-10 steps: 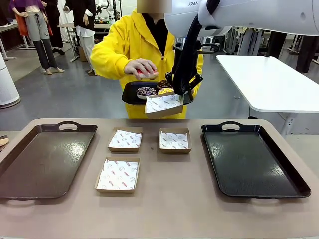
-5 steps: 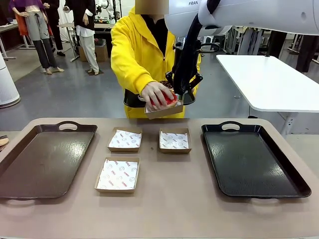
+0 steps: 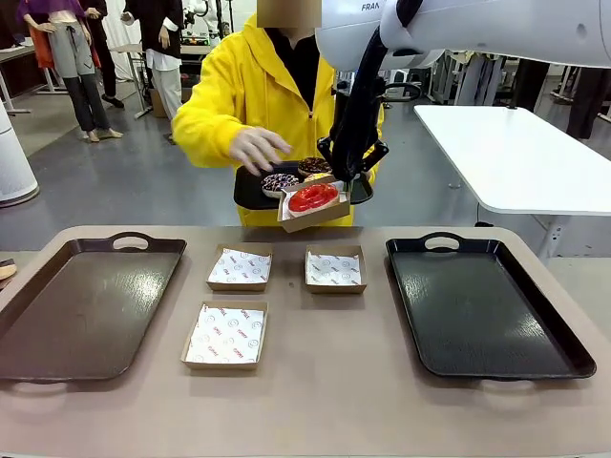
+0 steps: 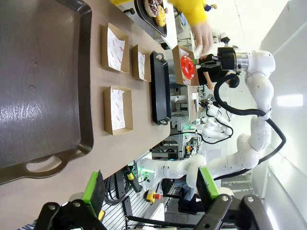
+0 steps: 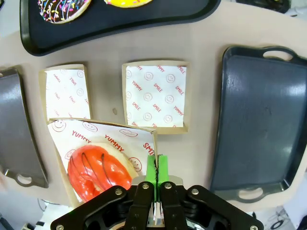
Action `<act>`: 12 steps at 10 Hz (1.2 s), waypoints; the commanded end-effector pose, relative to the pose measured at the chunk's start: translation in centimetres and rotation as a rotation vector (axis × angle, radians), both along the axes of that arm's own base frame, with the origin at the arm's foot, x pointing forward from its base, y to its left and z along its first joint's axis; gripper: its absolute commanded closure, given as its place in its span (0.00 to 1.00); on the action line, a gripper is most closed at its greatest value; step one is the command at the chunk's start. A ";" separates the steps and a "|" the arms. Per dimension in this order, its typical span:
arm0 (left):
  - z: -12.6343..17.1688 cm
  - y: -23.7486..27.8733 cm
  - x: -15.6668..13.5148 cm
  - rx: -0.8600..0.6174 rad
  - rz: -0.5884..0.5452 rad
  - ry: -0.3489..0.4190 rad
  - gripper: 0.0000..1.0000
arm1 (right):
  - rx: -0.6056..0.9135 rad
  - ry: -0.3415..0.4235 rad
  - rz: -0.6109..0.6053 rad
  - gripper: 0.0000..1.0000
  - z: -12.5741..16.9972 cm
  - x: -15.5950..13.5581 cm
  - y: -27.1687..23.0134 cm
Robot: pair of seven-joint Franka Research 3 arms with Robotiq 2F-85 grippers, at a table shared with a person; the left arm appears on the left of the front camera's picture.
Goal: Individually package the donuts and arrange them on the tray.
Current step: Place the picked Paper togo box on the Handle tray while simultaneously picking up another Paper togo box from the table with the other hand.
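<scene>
Our right claw (image 5: 157, 166) pinches a paper-lined cardboard box (image 3: 320, 218) bearing a glossy red ring donut (image 3: 312, 197); our left claw (image 4: 148, 184) gapes wide.

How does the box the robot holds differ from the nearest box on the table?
The held box carries a red donut; the nearest table box holds only printed paper. The held box hangs tilted, pinched by the right hand; the nearest table box lies flat. Both are shallow, brown, paper-lined.
</scene>
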State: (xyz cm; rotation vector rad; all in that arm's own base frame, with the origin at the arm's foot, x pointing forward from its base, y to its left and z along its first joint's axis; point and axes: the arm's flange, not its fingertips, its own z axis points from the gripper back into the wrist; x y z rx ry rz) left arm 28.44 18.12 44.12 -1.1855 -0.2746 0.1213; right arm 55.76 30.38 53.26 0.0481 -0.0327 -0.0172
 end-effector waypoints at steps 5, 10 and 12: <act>1.9 -1.6 -0.4 0.029 -0.030 -0.006 0.00 | -0.015 -0.032 0.028 0.99 0.8 -1.3 -1.2; 10.1 -13.9 2.6 0.340 -0.200 0.119 0.00 | 0.025 -0.079 -0.122 0.99 3.7 -7.8 -13.9; 9.7 -19.9 3.3 0.516 -0.234 0.183 0.00 | 0.017 -0.117 -0.104 0.99 1.6 -9.8 -17.6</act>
